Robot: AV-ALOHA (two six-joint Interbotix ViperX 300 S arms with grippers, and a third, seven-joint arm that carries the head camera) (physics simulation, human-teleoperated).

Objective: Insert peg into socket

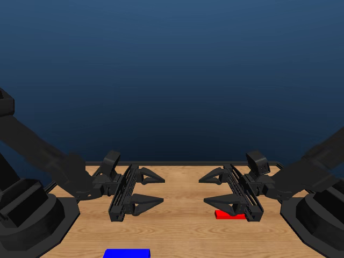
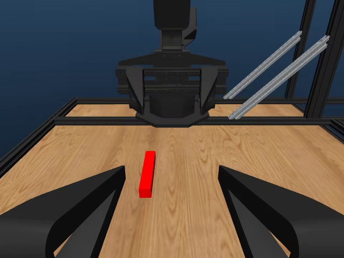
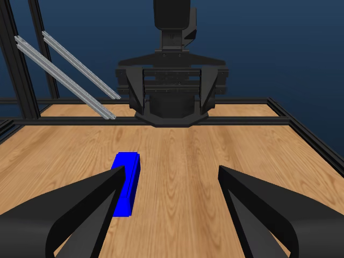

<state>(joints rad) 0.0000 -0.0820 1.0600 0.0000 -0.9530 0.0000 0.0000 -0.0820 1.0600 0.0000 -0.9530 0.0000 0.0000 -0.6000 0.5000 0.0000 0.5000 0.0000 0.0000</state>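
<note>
At the far left of the head view the left arm (image 1: 37,156) comes in from the frame edge, its base cut off at the lower left corner, and its upper link runs out of the picture. Its gripper, the left gripper (image 1: 153,188), hangs above the wooden table (image 1: 177,231) left of centre with the two jaws spread wide apart and nothing between them. Below it, at the bottom edge of the frame, lies the socket (image 1: 127,253), a blue block that is cropped by the frame so only its top strip shows; in the right wrist view the socket (image 3: 127,183) lies flat on the wood, with one corner covered by that gripper's own jaw. Moving right past the bare middle of the table, the right gripper (image 1: 212,188) mirrors the other, jaws equally wide and holding nothing. Just under it, in the lower right part of the head view, the peg (image 1: 228,214) shows as a short red patch, its right end hidden behind the gripper's body; the left wrist view shows the whole peg (image 2: 147,173) lying flat on the table, apart from both jaws. The right arm (image 1: 312,166) leaves the frame at the right edge, its base cropped at the lower right corner.
</note>
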